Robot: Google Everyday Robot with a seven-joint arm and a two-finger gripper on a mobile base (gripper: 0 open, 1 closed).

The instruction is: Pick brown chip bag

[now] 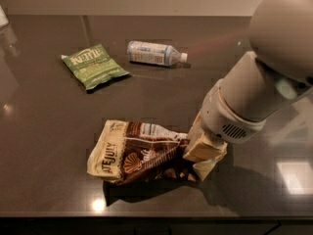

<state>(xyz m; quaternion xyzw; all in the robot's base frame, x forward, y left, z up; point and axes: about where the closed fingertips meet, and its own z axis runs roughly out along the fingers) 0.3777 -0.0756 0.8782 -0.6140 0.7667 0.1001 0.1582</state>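
Observation:
The brown chip bag [137, 153] is dark brown with cream edges and "LATE JULY" lettering. It sits near the front edge of the dark counter [49, 131]. My gripper [201, 148] comes down from the right on a thick white arm [254, 97] and is shut on the bag's right end. The bag is crumpled and tilted, with its right end raised and a shadow under it. The cream fingers [198, 151] partly cover the bag's right edge.
A green Kettle chip bag [94, 65] lies at the back left. A clear water bottle [155, 53] lies on its side at the back centre. The counter's front edge runs just below the brown bag.

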